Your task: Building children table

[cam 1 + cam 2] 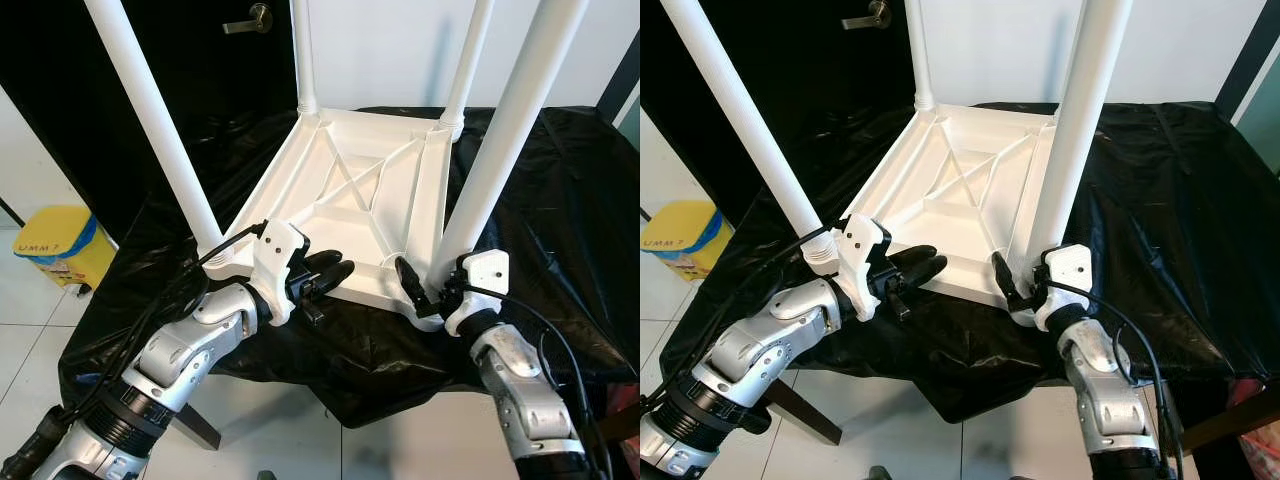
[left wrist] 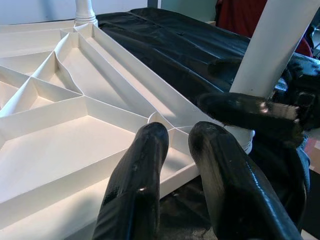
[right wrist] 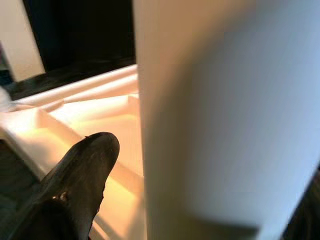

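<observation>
The white children's table [image 1: 350, 190] lies upside down on a work surface draped in black plastic sheeting [image 1: 560, 200], its ribbed underside facing up and all four white legs seated in the corner sockets and standing upward. The right gripper [image 1: 422, 290] is at the near right corner, at the foot of the near right leg [image 1: 500, 150]; one black finger lies against the leg base on its inner side, and the right wrist view shows that finger just beside the leg with the other hidden behind it, so the gripper appears to bracket the leg, though a firm clamp cannot be confirmed. The left gripper [image 1: 322, 272] sits at the near edge of the tabletop, between the two near legs; its fingers [image 2: 145, 175] are drawn nearly together with nothing between them, hovering over the rim. The near left leg [image 1: 160, 130] stands untouched by either gripper. Judgement: leg fitting is at its last stage, with the near right leg being seated or tightened while the left gripper hovers over the near rim. The next move likely calls for a firm hold on that leg, turning or pressing it fully home without shifting the tabletop on the slippery sheeting. A yellow bin [image 1: 58, 243] stands on the floor to the left.
</observation>
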`<state>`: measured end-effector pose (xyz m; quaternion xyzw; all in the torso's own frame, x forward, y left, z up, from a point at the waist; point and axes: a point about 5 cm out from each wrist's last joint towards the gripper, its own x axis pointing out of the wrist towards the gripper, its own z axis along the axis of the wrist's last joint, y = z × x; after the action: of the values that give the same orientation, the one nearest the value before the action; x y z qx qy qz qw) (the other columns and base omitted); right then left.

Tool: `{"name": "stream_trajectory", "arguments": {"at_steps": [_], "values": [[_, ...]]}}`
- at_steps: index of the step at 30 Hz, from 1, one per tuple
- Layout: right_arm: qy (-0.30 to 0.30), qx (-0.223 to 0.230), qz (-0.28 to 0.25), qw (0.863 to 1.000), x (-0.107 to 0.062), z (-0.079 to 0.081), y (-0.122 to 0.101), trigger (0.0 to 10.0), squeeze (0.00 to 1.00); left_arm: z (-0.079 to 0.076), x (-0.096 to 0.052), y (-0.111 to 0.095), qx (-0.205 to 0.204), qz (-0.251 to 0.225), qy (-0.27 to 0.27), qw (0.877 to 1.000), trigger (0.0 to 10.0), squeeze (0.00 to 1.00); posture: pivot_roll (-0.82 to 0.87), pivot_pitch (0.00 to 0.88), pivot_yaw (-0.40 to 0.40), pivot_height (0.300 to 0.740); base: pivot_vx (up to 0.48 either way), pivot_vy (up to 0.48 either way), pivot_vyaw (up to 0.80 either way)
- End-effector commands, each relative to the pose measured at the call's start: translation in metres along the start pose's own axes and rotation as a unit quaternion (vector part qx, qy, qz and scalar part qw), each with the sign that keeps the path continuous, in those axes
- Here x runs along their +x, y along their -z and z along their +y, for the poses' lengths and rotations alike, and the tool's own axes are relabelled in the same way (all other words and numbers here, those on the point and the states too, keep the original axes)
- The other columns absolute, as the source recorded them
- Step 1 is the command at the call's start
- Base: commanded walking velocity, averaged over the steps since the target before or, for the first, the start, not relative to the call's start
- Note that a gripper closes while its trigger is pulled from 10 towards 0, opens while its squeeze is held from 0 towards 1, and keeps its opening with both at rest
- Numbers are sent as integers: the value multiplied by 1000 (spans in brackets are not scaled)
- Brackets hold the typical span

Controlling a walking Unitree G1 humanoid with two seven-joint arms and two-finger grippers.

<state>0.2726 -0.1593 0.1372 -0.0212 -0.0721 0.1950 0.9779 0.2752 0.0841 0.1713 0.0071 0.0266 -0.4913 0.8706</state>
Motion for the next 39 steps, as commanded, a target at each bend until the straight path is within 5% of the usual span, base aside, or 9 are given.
{"name": "stream_trajectory", "arguments": {"at_steps": [1, 16, 33, 34, 37, 38, 39], "values": [[-37, 5, 12, 999, 1, -4, 2, 10000, 0, -10, -3, -3, 6, -2, 122, 992, 10000, 0, -77, 10, 18, 740, 0, 0, 0], [-174, -38, 43, 983, 13, -10, 3, 10000, 0, -7, -3, -6, 9, -1, 122, 993, 10000, 0, -75, 19, 32, 740, 0, 0, 0], [-215, -45, 53, 974, 18, -9, 6, 10000, 0, -3, -6, -8, 13, -1, 115, 993, 10000, 0, -66, 16, 29, 740, 0, 0, 0], [-216, -44, 53, 974, 18, -8, 7, 8471, 0, -3, -6, -8, 14, 0, 115, 993, 10000, 0, -67, 16, 30, 740, 0, 0, 0], [-219, -42, 54, 973, 18, -7, 9, 7059, 0, -3, -6, -8, 14, 0, 116, 993, 10000, 0, -69, 16, 33, 740, 0, 0, 0], [-219, -40, 55, 973, 17, -6, 10, 2824, 0, -3, -6, -8, 14, 0, 117, 993, 10000, 0, -70, 17, 32, 740, 0, 0, 0], [-219, -40, 55, 973, 17, -6, 10, 2824, 0, -3, -6, -8, 14, 0, 117, 993, 10000, 0, -70, 17, 32, 740, 0, 0, 0]]}}
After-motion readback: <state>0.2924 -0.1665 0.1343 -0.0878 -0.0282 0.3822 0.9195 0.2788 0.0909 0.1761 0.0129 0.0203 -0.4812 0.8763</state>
